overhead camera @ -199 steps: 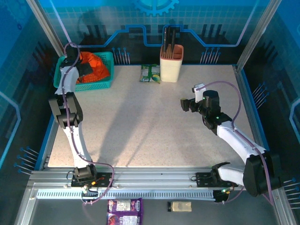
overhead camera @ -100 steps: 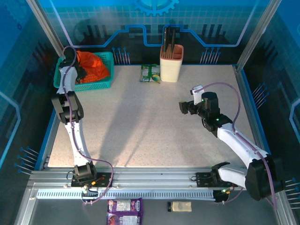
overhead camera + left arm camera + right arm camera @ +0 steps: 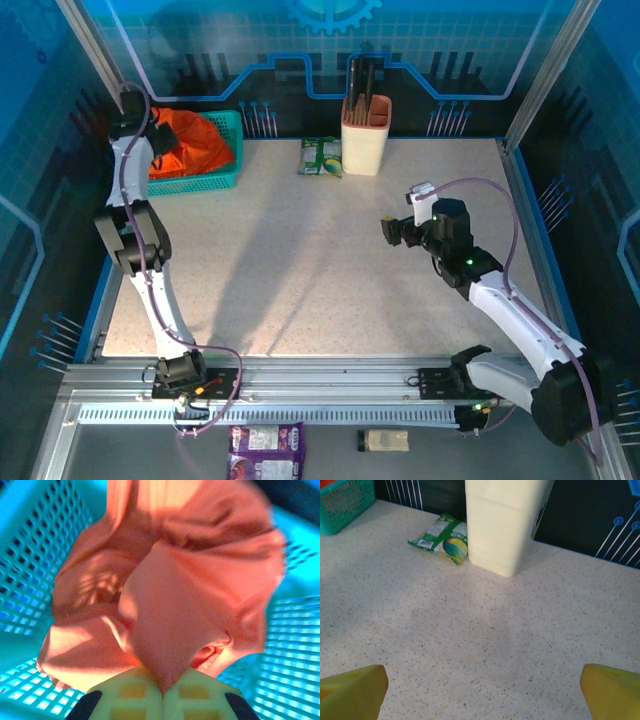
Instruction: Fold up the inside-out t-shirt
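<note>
Where the left pincer (image 3: 161,694) nips, the soft t-shirt (image 3: 195,610) puckers.

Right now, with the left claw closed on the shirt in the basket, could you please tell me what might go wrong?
1. The left claw pinches only a narrow fold of the crumpled bright orange cloth t-shirt; it may slip free on lifting.
2. The shirt sits bunched in the teal plastic mesh basket; pulling could snag the mesh and drag the basket along.
</note>
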### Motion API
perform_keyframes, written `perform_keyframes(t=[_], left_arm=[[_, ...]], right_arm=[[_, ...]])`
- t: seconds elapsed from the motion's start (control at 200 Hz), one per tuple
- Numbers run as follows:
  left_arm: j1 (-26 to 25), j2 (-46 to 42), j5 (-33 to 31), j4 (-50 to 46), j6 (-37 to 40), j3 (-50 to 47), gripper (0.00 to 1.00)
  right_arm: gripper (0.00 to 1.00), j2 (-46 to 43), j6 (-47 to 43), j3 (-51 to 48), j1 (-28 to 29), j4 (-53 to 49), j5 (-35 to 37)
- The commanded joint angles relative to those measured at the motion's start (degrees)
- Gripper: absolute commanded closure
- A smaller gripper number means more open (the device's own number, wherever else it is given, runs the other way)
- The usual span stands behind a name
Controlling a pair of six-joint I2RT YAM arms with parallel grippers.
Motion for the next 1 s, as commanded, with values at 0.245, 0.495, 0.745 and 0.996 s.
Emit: perform_keyframes(t=[0.245,0.495,0.745,0.996], left_arm=[[-2.81,-24.39,12.05,7.98,0.98,-9.68,1.00],[-9.41,-39.38,14.04,7.97,2.03,-12.51,1.00],[-32.04,-49.07,1.29,7.06,6.93,-21.03,1.00],[-55.82,-45.77,-4.83,7.78,5.58,-30.09,1.00]], right_arm=[[0.00,-5.95,-1.29,4.23,1.37,-4.78,1.12],[0.00,-10.52,-0.79,4.83,1.45,-7.57,5.08],[0.00,-13.76,1.78,3.54,1.44,-7.86,9.26],[0.00,-14.04,6.02,3.18,1.46,-12.13,15.40]])
